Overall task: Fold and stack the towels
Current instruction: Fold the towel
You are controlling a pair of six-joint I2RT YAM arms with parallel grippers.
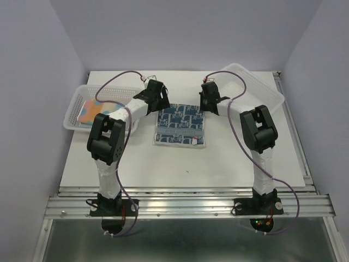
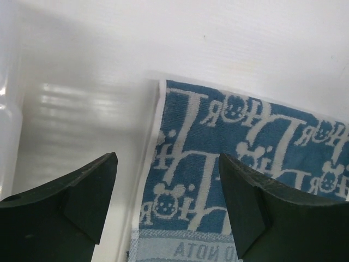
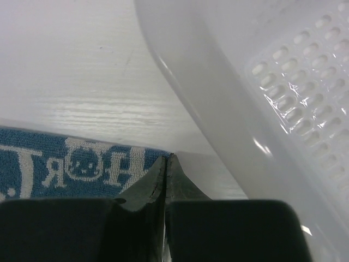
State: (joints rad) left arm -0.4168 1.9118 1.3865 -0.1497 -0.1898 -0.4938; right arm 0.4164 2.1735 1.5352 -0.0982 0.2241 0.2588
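A blue-white patterned towel (image 1: 180,126) lies folded flat in the middle of the table. My left gripper (image 1: 160,105) is open and empty over the towel's far left corner; in the left wrist view (image 2: 168,164) the towel (image 2: 245,142) lies below and between the fingers. My right gripper (image 1: 210,106) is shut at the towel's far right corner. In the right wrist view (image 3: 166,158) its tips are pressed together with nothing seen between them, at the towel's edge (image 3: 65,169). A pastel towel with orange and blue dots (image 1: 95,111) lies in the left basket. Other towels are out of view.
A white perforated basket (image 1: 73,112) stands at the far left, and its wall also shows in the left wrist view (image 2: 8,109). A second white basket (image 1: 256,90) stands at the far right, close beside my right gripper (image 3: 262,98). The white table (image 1: 180,164) ends near the arm bases.
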